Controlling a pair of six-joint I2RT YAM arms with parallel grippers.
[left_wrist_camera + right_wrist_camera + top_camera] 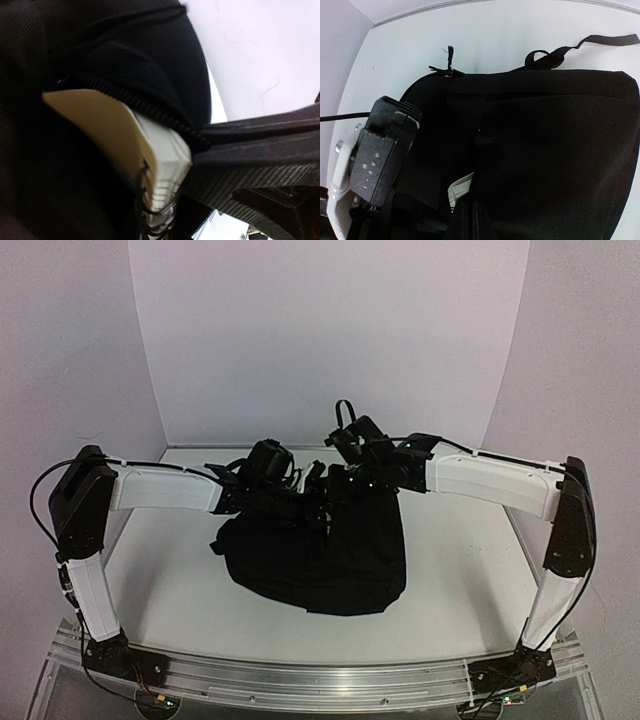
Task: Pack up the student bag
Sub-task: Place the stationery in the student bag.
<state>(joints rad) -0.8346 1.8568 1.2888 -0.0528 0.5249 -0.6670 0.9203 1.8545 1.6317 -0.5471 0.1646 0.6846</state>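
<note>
The student bag (318, 558), a large black fabric backpack, lies mid-table with its top edge raised. My right gripper (342, 480) is shut on the fabric beside the zip, its fingertips (470, 222) pressed together on the bag (555, 150). My left gripper (300, 498) is at the bag's mouth, shut on a spiral notebook (115, 135) with a tan cover and white pages. The notebook's far end sits under the zip edge (165, 115) and its wire spiral (150, 210) is nearest the camera. A sliver of its pages (460, 192) shows in the right wrist view. The left fingers themselves are hidden.
A dark ribbed bar (260, 170) crosses the left wrist view beside the notebook. Bag straps (580, 45) trail over the white table (470, 570) behind the bag. The left wrist's housing (380, 155) stands close to the bag's left side. White walls enclose the table.
</note>
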